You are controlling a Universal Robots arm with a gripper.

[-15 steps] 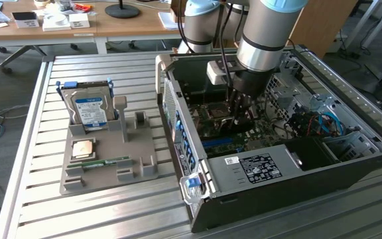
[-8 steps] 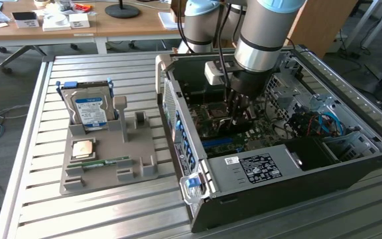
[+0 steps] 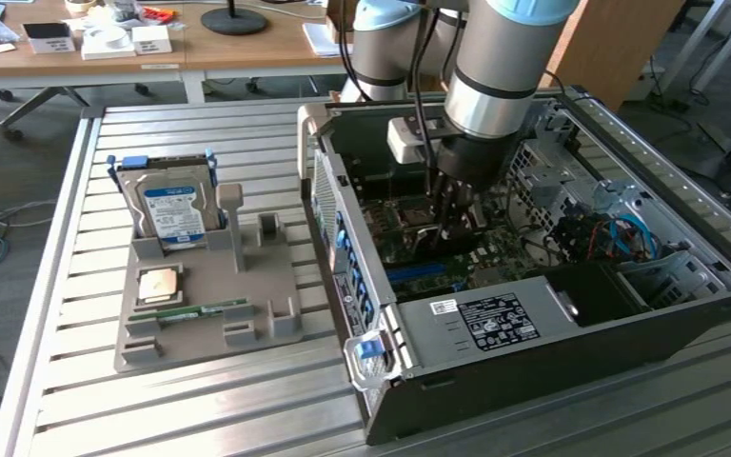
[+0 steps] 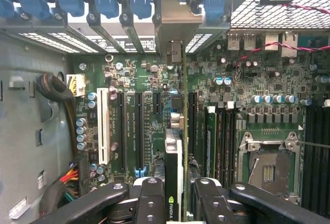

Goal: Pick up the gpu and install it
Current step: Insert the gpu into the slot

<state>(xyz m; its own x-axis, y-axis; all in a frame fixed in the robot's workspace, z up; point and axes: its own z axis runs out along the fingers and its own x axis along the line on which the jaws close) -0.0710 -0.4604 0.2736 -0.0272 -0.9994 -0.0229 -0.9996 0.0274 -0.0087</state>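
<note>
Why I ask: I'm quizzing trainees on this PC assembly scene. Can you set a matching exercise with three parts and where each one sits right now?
Parts:
1. gpu
2. hard drive
3. memory stick

Places:
A. Standing upright in a slot of the grey tray, at its end farther from the exterior camera
B. Held edge-on by the gripper above the motherboard, inside the computer case
C. Lying low in the grey tray, near its end closer to the exterior camera

Pairs: 1-B, 2-A, 3-C
</note>
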